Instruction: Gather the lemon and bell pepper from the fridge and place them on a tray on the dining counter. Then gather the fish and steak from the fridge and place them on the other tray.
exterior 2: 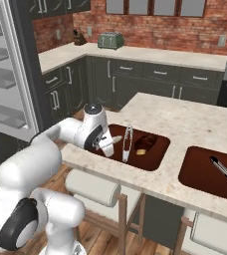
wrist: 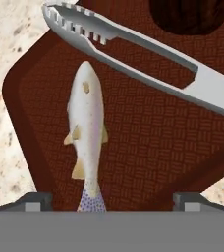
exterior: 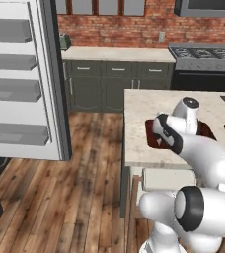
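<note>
Fish lying free on the tray, gripper (wrist: 112, 199) standing released above it.
Hand view is showing the fish (wrist: 86, 133) at 7 o'clock of the tongs (wrist: 148, 54); right base view is showing the steak (exterior 2: 144, 144), tray (exterior 2: 158, 158), dining counter (exterior 2: 185, 124) and brick wall (exterior 2: 150, 30).

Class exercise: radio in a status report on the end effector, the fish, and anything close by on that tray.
End effector open, above the tray. Fish lying flat on tray, not gripped. Metal tongs beside fish, steak further back on the tray.
</note>
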